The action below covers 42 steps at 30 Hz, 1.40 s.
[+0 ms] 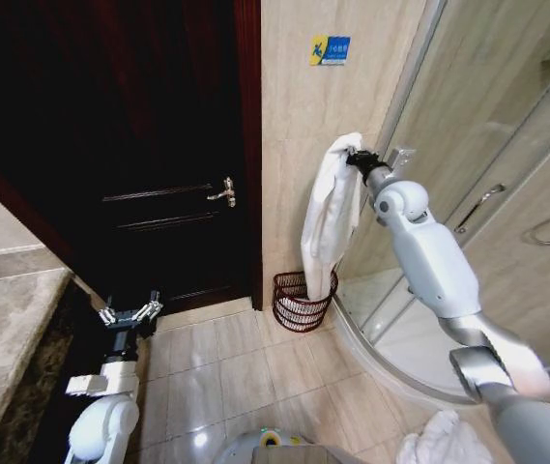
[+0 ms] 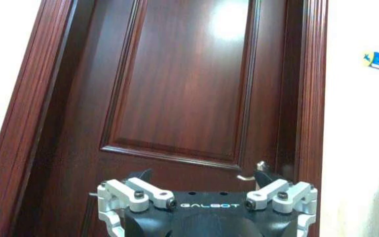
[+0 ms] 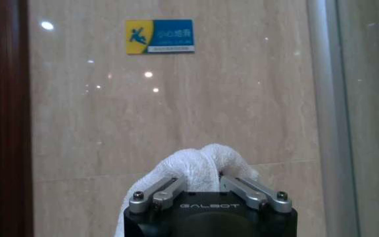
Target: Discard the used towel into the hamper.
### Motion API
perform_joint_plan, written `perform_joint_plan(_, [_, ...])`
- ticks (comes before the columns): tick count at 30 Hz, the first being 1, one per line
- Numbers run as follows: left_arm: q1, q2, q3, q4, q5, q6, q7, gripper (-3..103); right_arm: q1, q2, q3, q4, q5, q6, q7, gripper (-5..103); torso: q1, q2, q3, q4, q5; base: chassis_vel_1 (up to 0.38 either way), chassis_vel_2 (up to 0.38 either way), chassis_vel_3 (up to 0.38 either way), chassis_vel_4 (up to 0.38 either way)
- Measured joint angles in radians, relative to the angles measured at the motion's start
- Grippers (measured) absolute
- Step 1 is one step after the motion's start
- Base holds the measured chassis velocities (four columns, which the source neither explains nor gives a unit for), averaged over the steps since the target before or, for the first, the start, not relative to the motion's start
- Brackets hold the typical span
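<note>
My right gripper (image 1: 355, 158) is raised high against the beige wall and is shut on the top of a white towel (image 1: 332, 208). The towel hangs down in a long fold. Its lower end reaches the rim of the hamper (image 1: 299, 302), a small reddish-brown openwork basket on the floor at the foot of the wall. In the right wrist view the towel (image 3: 199, 163) bunches up between the closed fingers of the right gripper (image 3: 203, 186). My left gripper (image 1: 130, 312) stays low by the dark door, open and holding nothing; the left wrist view shows this gripper (image 2: 206, 197) facing the door panel.
A dark wooden door (image 1: 159, 145) with a metal handle (image 1: 224, 191) stands left of the hamper. The glass shower enclosure (image 1: 487, 145) and its curved threshold lie to the right. Another white towel (image 1: 444, 440) lies at the bottom right. A stone counter (image 1: 4, 338) runs along the left.
</note>
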Motion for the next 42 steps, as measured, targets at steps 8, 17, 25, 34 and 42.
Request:
perform_joint_plan(8, [0.003,0.005,-0.001,0.004,-0.006,-0.004,0.002,100,-0.124,-0.033,0.010,0.015,0.017,0.010,0.006,7,0.000,0.000,0.000,0.0000,0.0003,0.000,0.000,0.000,0.000])
perform_joint_plan(17, [0.010,0.003,-0.002,0.004,-0.010,-0.008,0.003,100,-0.333,-0.058,0.075,0.048,0.018,0.090,-0.120,7,-0.010,-0.020,-0.010,-0.0008,-0.0001,0.000,0.000,0.000,0.000])
perform_joint_plan(25, [0.026,0.000,-0.002,0.007,-0.007,-0.023,0.016,100,-0.367,0.017,0.064,0.048,-0.015,0.166,-0.140,7,-0.034,-0.071,-0.036,0.0000,-0.0002,0.000,0.000,0.000,0.000])
perform_joint_plan(34, [0.033,0.001,-0.009,0.013,-0.007,-0.036,0.021,100,-0.335,0.085,0.056,-0.021,-0.075,0.212,-0.106,7,-0.061,-0.130,-0.068,0.0002,-0.0003,0.000,0.000,0.000,0.000])
perform_joint_plan(42, [0.038,0.003,-0.009,0.022,-0.011,-0.049,0.026,100,-0.354,0.092,0.093,-0.072,-0.127,0.172,-0.065,7,-0.079,-0.168,-0.089,-0.0005,0.0003,0.000,0.000,0.000,0.000])
